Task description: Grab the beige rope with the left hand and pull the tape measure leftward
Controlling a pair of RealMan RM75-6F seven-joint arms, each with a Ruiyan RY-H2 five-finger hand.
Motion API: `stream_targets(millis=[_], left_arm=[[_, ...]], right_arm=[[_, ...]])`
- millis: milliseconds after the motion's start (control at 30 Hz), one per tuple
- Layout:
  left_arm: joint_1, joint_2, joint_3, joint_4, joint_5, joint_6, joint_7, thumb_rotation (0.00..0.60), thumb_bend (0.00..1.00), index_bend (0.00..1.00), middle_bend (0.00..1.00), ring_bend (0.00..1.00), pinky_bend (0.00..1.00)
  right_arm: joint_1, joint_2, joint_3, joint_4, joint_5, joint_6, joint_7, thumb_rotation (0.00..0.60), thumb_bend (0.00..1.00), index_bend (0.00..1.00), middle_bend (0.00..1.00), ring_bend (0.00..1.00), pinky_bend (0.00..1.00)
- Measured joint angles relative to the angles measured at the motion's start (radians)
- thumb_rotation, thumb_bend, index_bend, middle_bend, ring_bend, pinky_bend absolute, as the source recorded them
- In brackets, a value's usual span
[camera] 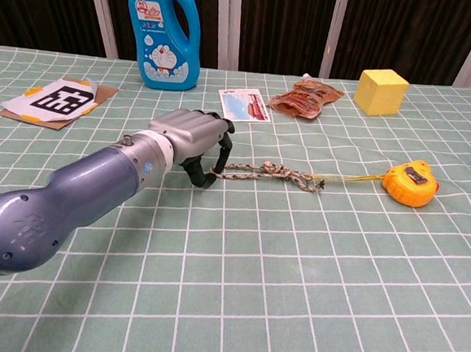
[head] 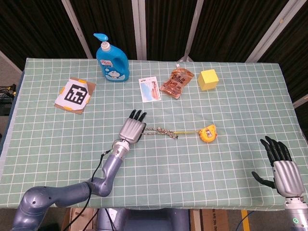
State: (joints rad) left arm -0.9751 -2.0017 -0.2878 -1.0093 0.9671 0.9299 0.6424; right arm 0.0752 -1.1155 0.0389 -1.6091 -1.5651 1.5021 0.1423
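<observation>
The left hand [camera: 191, 136] pinches the beige rope [camera: 268, 174], which runs rightward to the tape measure [camera: 409, 182]; the right hand [head: 285, 169], lower right, is spread and holds nothing.

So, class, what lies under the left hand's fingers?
The near end of the beige rope runs under the left hand; its very tip is covered by the fingers, on the checked tablecloth.

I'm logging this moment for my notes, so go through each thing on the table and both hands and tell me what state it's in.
Left hand: gripping the rope's left end.
Rope: lying on the table, tied to the yellow tape.
Tape measure: on the table, some tape drawn out.
Right hand: open, holding nothing.
Blue bottle: upright, pump cap on.
Snack packet: lying flat.
</observation>
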Motion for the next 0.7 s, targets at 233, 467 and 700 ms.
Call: stream_targets(millis=[233, 467, 700], left_arm=[[0.006, 0.033, 0.003, -0.045, 0.039, 0.027, -0.014, 0.600, 0.54, 0.58, 0.08, 0.00, 0.00], [0.019, 0.113, 0.014, -0.129, 0.123, 0.080, -0.039, 0.600, 0.54, 0.58, 0.09, 0.00, 0.00], [0.040, 0.223, 0.020, -0.211, 0.203, 0.138, -0.059, 0.600, 0.54, 0.58, 0.09, 0.00, 0.00]], right_arm=[[-0.001, 0.001, 0.000, -0.001, -0.002, 0.001, 0.001, 0.600, 0.22, 0.00, 0.00, 0.00, 0.00], [-0.002, 0.000, -0.001, 0.001, -0.005, 0.005, -0.003, 0.600, 0.22, 0.00, 0.00, 0.00, 0.00], [-0.003, -0.002, -0.001, 0.003, -0.007, 0.008, -0.007, 0.600, 0.22, 0.00, 0.00, 0.00, 0.00]])
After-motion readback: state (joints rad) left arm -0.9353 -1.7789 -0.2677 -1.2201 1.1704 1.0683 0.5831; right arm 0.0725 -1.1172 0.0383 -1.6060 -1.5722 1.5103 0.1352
